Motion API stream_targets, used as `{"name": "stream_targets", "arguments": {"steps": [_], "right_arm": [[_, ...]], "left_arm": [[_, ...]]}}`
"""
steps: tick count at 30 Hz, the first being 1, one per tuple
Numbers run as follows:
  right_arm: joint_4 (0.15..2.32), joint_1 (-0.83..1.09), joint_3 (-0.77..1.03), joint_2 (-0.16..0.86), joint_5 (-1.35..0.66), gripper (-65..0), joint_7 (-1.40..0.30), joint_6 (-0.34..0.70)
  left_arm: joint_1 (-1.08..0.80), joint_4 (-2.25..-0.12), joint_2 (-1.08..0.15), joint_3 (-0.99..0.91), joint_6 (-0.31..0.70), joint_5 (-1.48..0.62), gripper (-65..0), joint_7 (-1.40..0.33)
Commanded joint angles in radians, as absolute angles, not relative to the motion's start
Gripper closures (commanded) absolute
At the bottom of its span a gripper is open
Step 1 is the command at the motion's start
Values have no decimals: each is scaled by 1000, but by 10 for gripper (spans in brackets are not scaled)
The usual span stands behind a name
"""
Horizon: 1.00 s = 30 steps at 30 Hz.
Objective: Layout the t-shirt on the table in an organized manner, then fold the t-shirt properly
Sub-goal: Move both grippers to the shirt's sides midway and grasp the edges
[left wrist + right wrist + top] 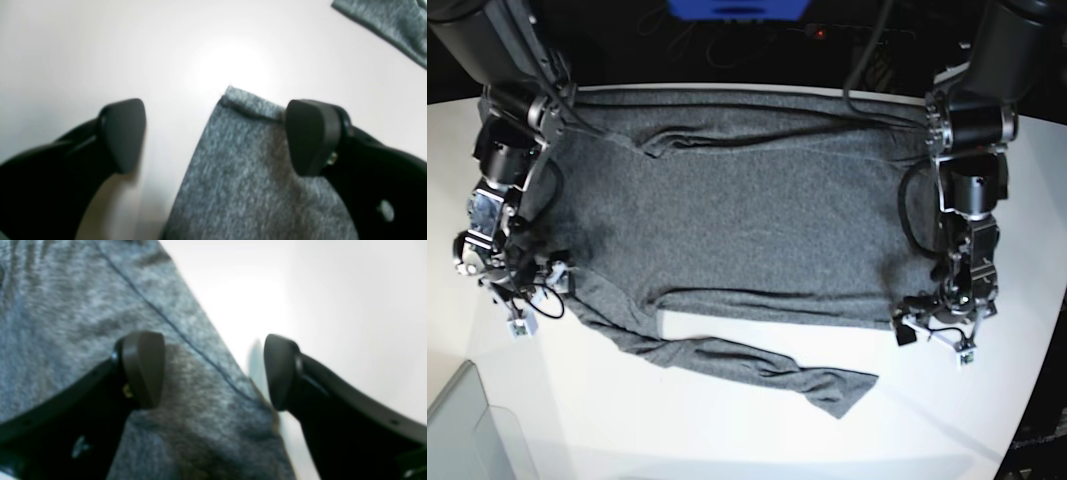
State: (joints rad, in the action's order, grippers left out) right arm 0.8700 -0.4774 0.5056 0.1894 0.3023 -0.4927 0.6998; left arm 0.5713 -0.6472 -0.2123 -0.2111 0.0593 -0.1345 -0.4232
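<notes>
The dark grey t-shirt (747, 220) lies spread wide across the white table (727, 430), with a loose strip of cloth (767, 365) trailing toward the front. My left gripper (937, 340) hovers at the shirt's right edge. In the left wrist view it (217, 135) is open, with a hemmed corner of the shirt (240, 166) lying between its fingers and unclamped. My right gripper (537, 300) sits at the shirt's left edge. In the right wrist view it (211, 371) is open, straddling the seamed edge of the t-shirt (83, 306).
A translucent grey bin corner (467, 430) shows at the front left. Bare white tabletop (100, 50) lies beside the left gripper, and another part of the shirt (393, 23) crosses the top right of that view. The table's curved edge (1027, 400) runs close on the right.
</notes>
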Motion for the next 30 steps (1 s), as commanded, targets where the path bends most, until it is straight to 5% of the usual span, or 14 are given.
{"name": "stream_targets", "arguments": {"steps": [1,5,12,20,30], "right_arm": [[872,-498,506,194,289,-387,-470,698],[774,-492,506,193,289,-308,-418,698],[751,-478,507,193,289,-286,-400,698],[751,-470,507,193,289,-116,-398,698],[754,-438,507,193,288,-97,-394,698]], "left_arm": [[605,-665,-216,-211,61,-136,-650,-401],[605,-664,-194,-214,61,-136,-650,-400],[604,-664,-186,-211,61,-134,-650,-400],[607,-562,-186,-211,68,-134,-650,-354],[610,-461,-159,-160,71,-134,-650,-252]]}}
